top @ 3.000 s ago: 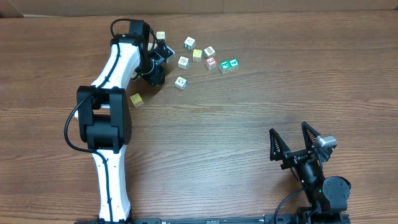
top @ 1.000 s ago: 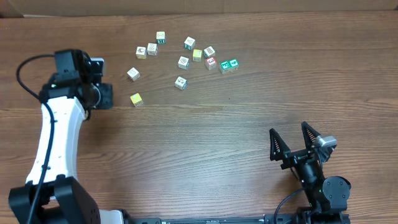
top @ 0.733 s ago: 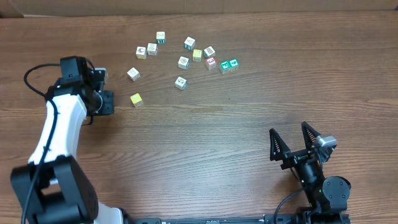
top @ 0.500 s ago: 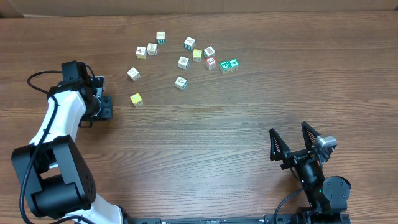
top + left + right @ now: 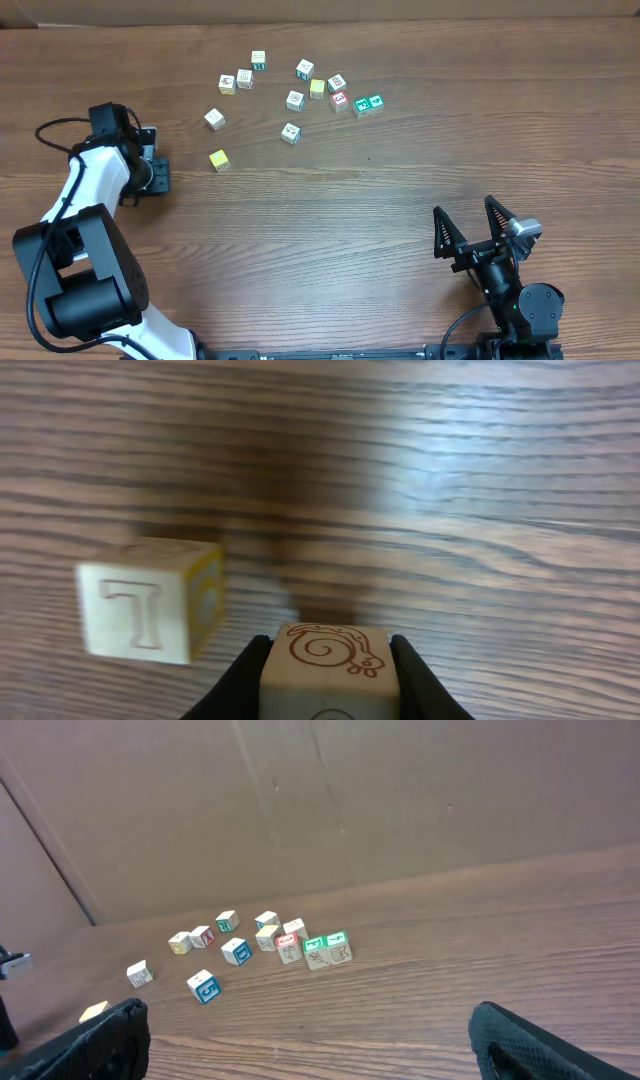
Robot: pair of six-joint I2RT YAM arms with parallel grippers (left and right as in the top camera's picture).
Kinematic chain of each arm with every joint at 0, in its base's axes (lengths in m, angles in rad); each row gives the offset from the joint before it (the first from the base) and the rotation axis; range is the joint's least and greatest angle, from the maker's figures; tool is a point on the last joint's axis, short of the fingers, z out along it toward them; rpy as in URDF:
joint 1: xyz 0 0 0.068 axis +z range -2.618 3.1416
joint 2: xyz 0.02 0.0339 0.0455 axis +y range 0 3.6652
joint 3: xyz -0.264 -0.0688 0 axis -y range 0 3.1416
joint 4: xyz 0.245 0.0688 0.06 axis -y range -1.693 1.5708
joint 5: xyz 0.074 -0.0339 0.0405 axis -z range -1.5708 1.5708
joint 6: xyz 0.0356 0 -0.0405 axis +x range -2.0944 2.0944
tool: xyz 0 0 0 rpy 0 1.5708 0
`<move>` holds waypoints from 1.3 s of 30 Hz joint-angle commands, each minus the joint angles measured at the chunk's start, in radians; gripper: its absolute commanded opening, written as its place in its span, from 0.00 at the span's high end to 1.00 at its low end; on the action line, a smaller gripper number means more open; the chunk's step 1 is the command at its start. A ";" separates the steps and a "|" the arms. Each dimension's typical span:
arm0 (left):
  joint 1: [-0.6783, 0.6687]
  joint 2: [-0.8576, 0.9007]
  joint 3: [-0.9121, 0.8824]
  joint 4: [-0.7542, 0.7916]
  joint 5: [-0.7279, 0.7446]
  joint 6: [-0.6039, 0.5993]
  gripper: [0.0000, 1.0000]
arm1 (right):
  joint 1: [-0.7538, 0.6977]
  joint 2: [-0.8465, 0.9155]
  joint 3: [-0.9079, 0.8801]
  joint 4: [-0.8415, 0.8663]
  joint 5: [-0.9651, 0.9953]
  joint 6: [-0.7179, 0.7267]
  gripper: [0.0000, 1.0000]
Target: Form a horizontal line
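Observation:
My left gripper point(image 5: 158, 177) is at the table's left side, shut on a pale wooden cube with a snail drawing point(image 5: 325, 660), low over the wood. A cube with a raised 7 and a yellow side point(image 5: 150, 600) lies just ahead and left of it. In the overhead view a yellow cube point(image 5: 218, 159) sits right of the gripper. The other cubes lie loose: whitish ones point(image 5: 214, 119) point(image 5: 228, 84) point(image 5: 290, 133), a red one point(image 5: 339, 101) and green ones point(image 5: 368, 104). No row of four touching cubes shows. My right gripper point(image 5: 468, 222) is open and empty at the front right.
More loose cubes point(image 5: 305, 69) lie near the table's back edge. The right wrist view shows the same cluster point(image 5: 255, 940) far ahead, before a cardboard wall point(image 5: 400, 800).
My left arm has swung from the cube cluster out to the table's left. The cubes it hid now show. The right arm has not moved.

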 commanded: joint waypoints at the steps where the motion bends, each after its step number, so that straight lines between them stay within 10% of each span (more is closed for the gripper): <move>1: 0.006 0.010 -0.002 0.018 -0.009 0.031 0.88 | 0.003 -0.004 -0.010 0.006 -0.005 -0.003 0.00; 39: 0.013 0.060 -0.002 0.061 0.009 0.056 0.88 | 0.003 -0.004 -0.010 0.006 -0.005 -0.003 0.00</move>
